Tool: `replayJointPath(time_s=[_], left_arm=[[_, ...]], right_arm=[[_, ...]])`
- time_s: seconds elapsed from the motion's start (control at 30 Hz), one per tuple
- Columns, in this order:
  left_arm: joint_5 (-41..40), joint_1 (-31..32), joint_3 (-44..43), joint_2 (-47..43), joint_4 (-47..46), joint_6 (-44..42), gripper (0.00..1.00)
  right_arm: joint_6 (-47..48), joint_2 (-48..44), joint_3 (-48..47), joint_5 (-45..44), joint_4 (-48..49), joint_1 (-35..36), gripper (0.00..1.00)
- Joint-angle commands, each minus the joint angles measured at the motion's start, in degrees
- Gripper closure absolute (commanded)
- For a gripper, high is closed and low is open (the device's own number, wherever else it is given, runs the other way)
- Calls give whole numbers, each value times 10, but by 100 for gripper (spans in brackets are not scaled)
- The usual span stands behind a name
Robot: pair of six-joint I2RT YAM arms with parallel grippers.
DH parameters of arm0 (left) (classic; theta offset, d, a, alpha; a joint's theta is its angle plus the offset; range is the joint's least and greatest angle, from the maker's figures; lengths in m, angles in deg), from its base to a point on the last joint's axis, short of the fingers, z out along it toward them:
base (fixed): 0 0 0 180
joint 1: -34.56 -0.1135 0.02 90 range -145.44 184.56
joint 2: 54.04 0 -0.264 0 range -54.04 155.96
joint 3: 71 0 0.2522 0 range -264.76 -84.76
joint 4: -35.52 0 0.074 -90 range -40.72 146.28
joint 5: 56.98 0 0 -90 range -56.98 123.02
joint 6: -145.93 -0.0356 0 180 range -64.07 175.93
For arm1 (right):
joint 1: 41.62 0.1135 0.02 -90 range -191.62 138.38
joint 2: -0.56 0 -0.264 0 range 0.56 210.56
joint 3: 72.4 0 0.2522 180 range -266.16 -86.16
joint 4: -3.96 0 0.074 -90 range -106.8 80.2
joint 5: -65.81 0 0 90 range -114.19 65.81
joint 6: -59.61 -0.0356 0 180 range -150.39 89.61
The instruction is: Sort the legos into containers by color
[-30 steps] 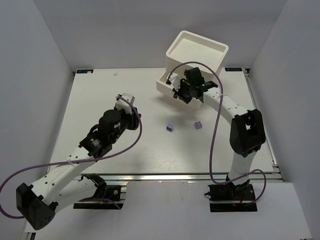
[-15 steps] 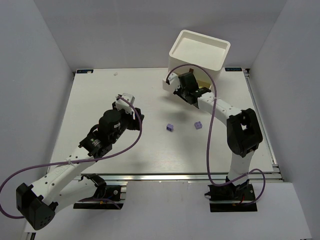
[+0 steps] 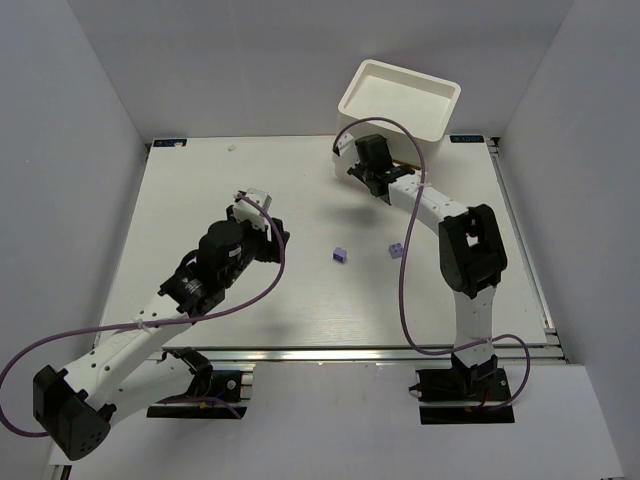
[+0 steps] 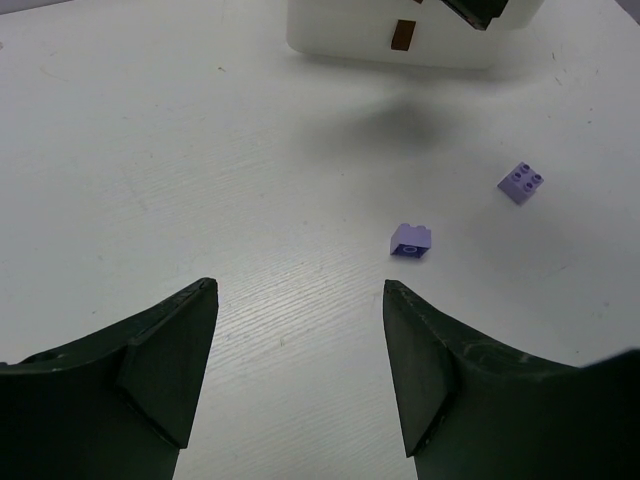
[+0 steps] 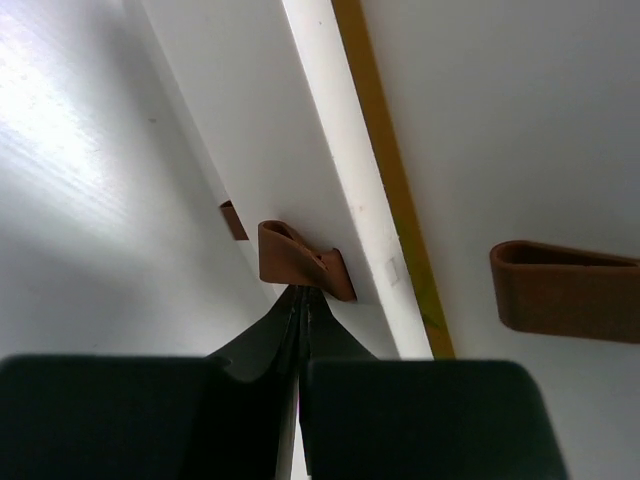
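Observation:
Two pale purple legos lie on the white table: one [image 3: 340, 256] [image 4: 411, 241] with its hollow side showing, the other [image 3: 397, 250] [image 4: 521, 183] studs up. My left gripper [image 3: 278, 232] [image 4: 299, 290] stands open and empty, left of both. The containers are drawers in a white unit [image 3: 400, 95] [image 4: 350, 35] at the back right. My right gripper [image 3: 376, 180] [image 5: 301, 292] is shut, its tips touching a brown drawer handle [image 5: 295, 260] on the unit's front. No other legos show.
A second brown handle [image 5: 565, 285] sits to the right in the right wrist view, beside a yellowish strip [image 5: 390, 170] between drawer fronts. White walls enclose the table on three sides. The right arm [image 3: 470, 250] arches over the right-hand lego.
The drawer that stuck out toward the table has gone back into the unit, with the right gripper following it in. The left arm has hardly moved.

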Motion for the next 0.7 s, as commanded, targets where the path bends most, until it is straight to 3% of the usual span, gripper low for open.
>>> replayJointPath(time_s=[0.0,0.3,0.4,0.47,0.5,0.6,0.63,0.67], left_arm=[[12,1,6,-10,-14,-6,23],[99,1,18,-8,-42,-13,23],[127,1,25,-5,-54,-17,29],[152,1,30,-2,-59,-22,40],[168,1,33,-1,-64,-25,59],[198,1,41,10,-78,-25,86],[207,1,43,14,-84,-23,87],[217,1,47,27,-93,-19,87]], right_arm=[[13,19,-33,-63,97,0,100],[31,12,-15,-83,125,-10,100],[38,14,-16,-85,123,-13,100],[39,14,-17,-78,114,-17,100],[35,7,-17,-67,106,-17,100],[5,-46,-22,137,-83,-15,100],[-7,-68,-15,276,-120,-17,100],[-34,-122,2,333,-141,-18,98]])
